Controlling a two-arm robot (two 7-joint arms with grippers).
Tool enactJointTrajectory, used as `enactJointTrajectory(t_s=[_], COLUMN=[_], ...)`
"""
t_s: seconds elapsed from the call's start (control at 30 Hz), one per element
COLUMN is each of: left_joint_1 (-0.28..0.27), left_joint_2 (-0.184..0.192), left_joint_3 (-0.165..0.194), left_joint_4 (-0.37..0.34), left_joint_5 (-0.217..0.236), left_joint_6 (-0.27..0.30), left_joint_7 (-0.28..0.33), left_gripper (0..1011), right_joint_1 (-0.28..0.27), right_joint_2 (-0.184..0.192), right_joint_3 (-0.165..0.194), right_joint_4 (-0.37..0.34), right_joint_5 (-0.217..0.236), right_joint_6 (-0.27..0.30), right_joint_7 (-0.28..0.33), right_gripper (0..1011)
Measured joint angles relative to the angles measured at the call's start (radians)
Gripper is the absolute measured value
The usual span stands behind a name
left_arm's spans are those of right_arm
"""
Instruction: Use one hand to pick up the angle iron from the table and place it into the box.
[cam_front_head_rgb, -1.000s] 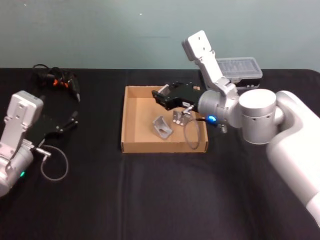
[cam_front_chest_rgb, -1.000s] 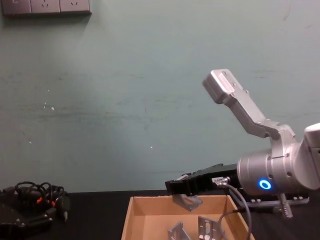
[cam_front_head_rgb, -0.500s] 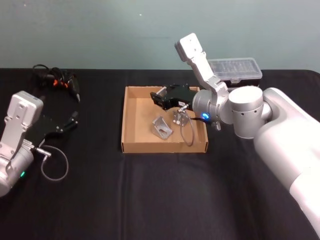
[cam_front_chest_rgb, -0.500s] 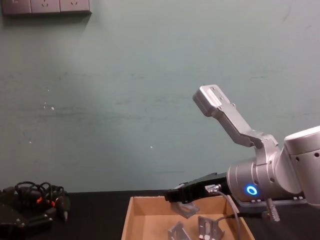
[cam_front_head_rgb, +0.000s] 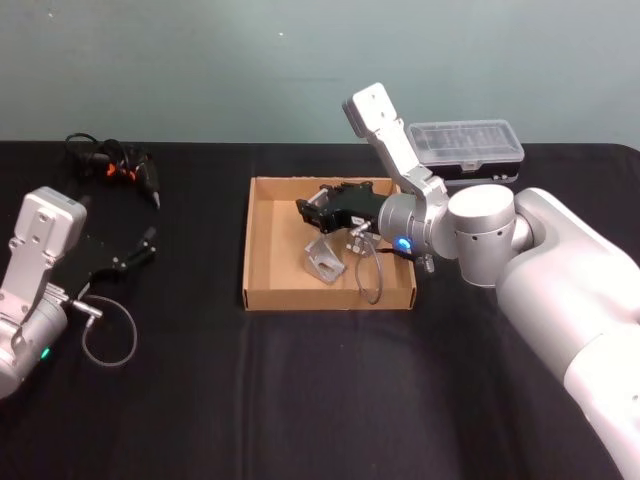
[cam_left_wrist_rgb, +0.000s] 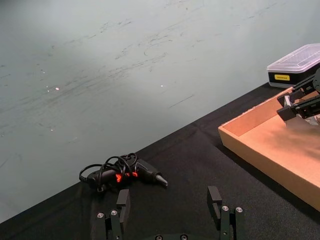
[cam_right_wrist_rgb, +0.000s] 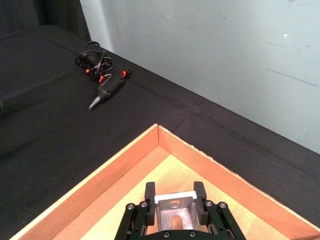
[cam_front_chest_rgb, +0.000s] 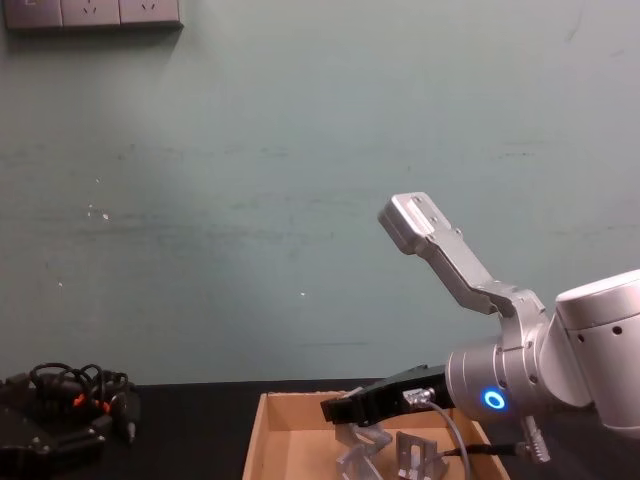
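Right gripper (cam_front_head_rgb: 312, 212) over the box (cam_front_head_rgb: 262, 240), low above its floor, fingers closed on an angle iron (cam_right_wrist_rgb: 173, 209) gripped between the pads, as seen from the right wrist. Two more brackets (cam_front_head_rgb: 325, 257) already lying on the box floor just beneath and beside the gripper, near the right wall. Box resting on the table (cam_front_head_rgb: 200, 400), with a clear-lidded case (cam_front_head_rgb: 468, 148) behind it and a corded tool (cam_front_head_rgb: 120, 165) far off to the left. Left gripper (cam_left_wrist_rgb: 170, 215) parked low at the left of the table, fingers spread wide, holding nothing. Placing step nearly done, by the look of it; release still to come. Main risk: letting go directly above the lying brackets, so the part lands on them, bounces or ends up propped at a tilt. Second risk: dropping lower before opening and knocking fingers or the dangling cable (cam_front_head_rgb: 372, 275) into those brackets or the right wall, shifting the light cardboard box. Also possible: part sticking to a pad on opening.
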Motion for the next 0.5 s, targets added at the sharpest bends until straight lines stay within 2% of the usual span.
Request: enactJointTrajectory(t_s=[0.5], left_joint_1=[0.0], left_joint_2=[0.0], left_joint_3=[0.0], left_joint_4=[0.0], left_joint_5=[0.0], left_joint_6=[0.0], left_joint_7=[0.0], left_gripper=[1011], right_joint_1=[0.012], right_joint_2=[-0.016], right_joint_3=[0.018], right_joint_4=[0.041], right_joint_5=[-0.014], right_joint_6=[0.003], right_joint_7=[0.024], right_gripper=[458])
